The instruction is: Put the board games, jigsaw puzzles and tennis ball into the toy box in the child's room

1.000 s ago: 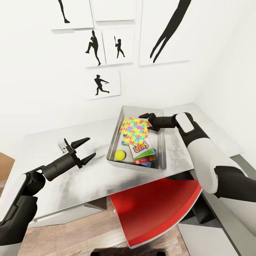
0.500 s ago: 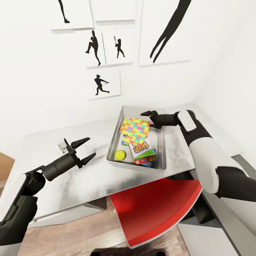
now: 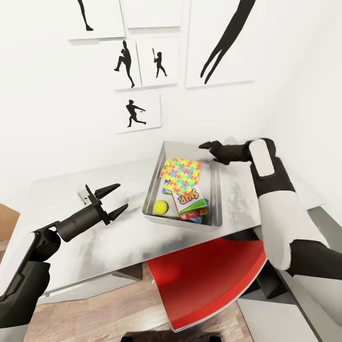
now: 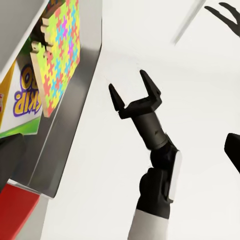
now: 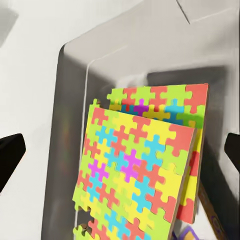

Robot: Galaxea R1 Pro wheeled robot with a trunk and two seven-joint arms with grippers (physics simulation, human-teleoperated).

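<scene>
Toy box: shallow pale grey rectangular tray (image 3: 216, 190) with low sloping walls, right of centre in the head view, resting on the long pale grey desk (image 3: 95, 228); its long axis runs away from the robot toward the white wall.
Jigsaw puzzles: two thin square sheets of red, yellow, green, blue and purple interlocking pieces (image 3: 181, 173), stacked slightly offset in the far half of the tray, the upper one (image 5: 135, 175) tilted against what lies beneath.
Board games: large yellow-green box with big letters (image 3: 189, 199) lies along the tray's long axis, its far end under the puzzles; a smaller blue-white box edge (image 3: 194, 216) shows at its near end.
Tennis ball: small yellow-green ball (image 3: 160, 206) in the tray's near left corner.
Right gripper: (image 3: 209, 148) black, above the tray's far right corner, fingers spread, holding nothing (image 4: 134, 95).
Left gripper: (image 3: 113, 199) black, released and empty, above the desk left of the tray, pointing toward it.
Foreground: red curved chair seat (image 3: 209, 280) below the desk edge.
</scene>
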